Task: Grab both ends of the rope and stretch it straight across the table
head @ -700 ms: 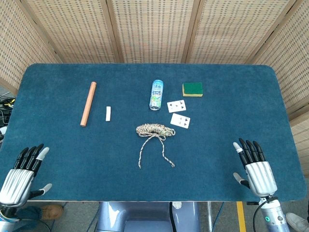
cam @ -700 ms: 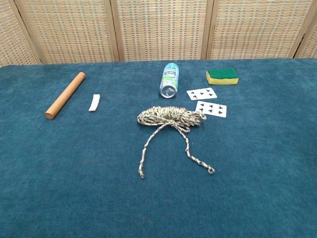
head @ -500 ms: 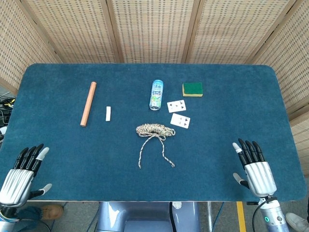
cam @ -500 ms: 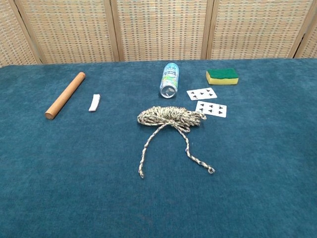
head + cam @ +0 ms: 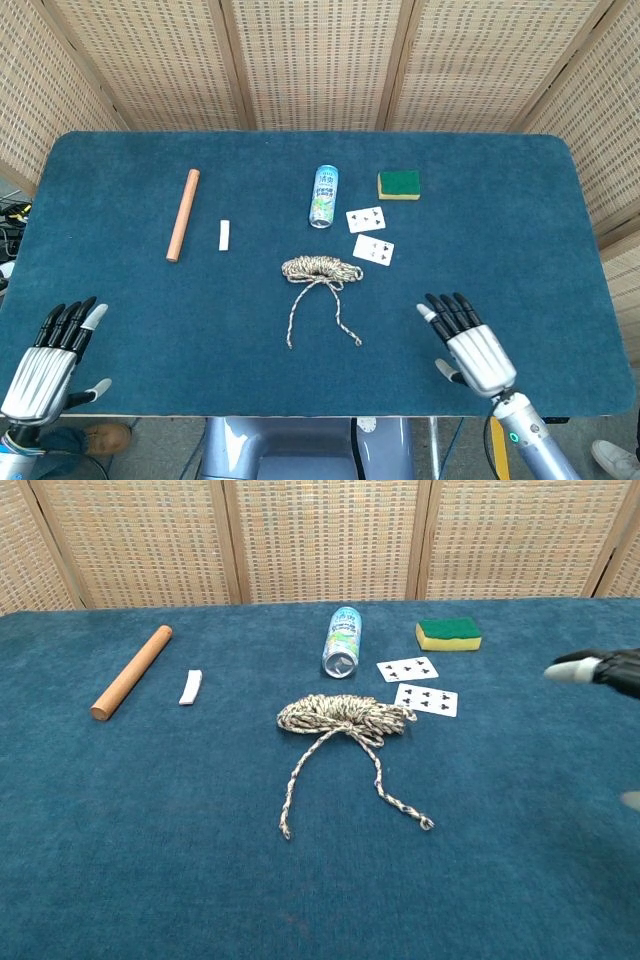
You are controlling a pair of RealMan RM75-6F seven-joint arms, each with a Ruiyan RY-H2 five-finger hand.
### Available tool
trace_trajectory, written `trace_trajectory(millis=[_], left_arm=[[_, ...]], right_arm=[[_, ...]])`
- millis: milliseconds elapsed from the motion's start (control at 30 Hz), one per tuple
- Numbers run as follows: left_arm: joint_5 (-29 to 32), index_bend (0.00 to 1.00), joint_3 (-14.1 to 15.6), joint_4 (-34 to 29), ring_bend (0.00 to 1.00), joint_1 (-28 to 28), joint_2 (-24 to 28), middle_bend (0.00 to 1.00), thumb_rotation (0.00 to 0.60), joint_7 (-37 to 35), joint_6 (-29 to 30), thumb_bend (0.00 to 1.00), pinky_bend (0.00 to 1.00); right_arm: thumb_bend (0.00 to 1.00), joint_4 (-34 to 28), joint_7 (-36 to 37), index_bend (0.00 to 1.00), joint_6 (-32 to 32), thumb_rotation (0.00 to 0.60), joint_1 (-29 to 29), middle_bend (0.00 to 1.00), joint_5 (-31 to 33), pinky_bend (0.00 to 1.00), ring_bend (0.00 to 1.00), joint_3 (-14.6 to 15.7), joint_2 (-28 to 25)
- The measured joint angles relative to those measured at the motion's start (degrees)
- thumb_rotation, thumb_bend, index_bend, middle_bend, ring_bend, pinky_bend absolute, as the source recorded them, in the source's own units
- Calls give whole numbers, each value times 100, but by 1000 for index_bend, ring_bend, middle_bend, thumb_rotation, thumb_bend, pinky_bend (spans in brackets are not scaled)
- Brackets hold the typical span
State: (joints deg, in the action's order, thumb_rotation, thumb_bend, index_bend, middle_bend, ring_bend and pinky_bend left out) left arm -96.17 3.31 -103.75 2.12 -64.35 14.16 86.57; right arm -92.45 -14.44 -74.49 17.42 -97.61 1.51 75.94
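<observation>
A beige braided rope (image 5: 320,270) (image 5: 345,717) lies bundled at mid-table, with two loose ends trailing toward the front edge: one end (image 5: 290,344) (image 5: 285,832) on the left, the other (image 5: 357,342) (image 5: 425,823) on the right. My right hand (image 5: 468,344) hovers open, fingers spread, to the right of the rope's right end and apart from it; its fingertips (image 5: 600,668) just enter the chest view at the right edge. My left hand (image 5: 48,356) is open at the table's front left corner, far from the rope. The chest view does not show it.
Behind the rope lie a can (image 5: 323,195) on its side, two playing cards (image 5: 370,235) and a green-and-yellow sponge (image 5: 399,184). A wooden rod (image 5: 183,214) and a small white piece (image 5: 224,234) lie at the left. Wicker screens stand behind the blue table (image 5: 520,230).
My right hand has moved left along the front edge toward the rope and now shows in the chest view. The left hand has barely shifted. The rope has not moved.
</observation>
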Motion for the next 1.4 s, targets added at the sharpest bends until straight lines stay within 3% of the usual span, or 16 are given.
trace_trajectory(millis=[167, 533, 967, 1400], left_arm=[[187, 0, -47, -18, 0, 67, -74, 0, 600, 188, -195, 0, 0], [503, 0, -119, -49, 0, 197, -254, 0, 600, 582, -500, 0, 0], [541, 0, -73, -51, 0, 243, -309, 0, 600, 728, -579, 0, 0], [654, 0, -83, -45, 0, 297, -363, 0, 600, 837, -662, 0, 0]], right_arm=[[907, -369, -450, 285, 1112, 600, 621, 0, 87, 0, 0, -116, 7], [934, -625, -2091, 316, 2474, 600, 1434, 0, 965, 0, 0, -378, 626], [932, -337, -3283, 319, 2621, 600, 1759, 0, 2103, 0, 0, -543, 1329], [930, -79, -3352, 361, 2398, 600, 1889, 0, 2475, 0, 0, -411, 1489]])
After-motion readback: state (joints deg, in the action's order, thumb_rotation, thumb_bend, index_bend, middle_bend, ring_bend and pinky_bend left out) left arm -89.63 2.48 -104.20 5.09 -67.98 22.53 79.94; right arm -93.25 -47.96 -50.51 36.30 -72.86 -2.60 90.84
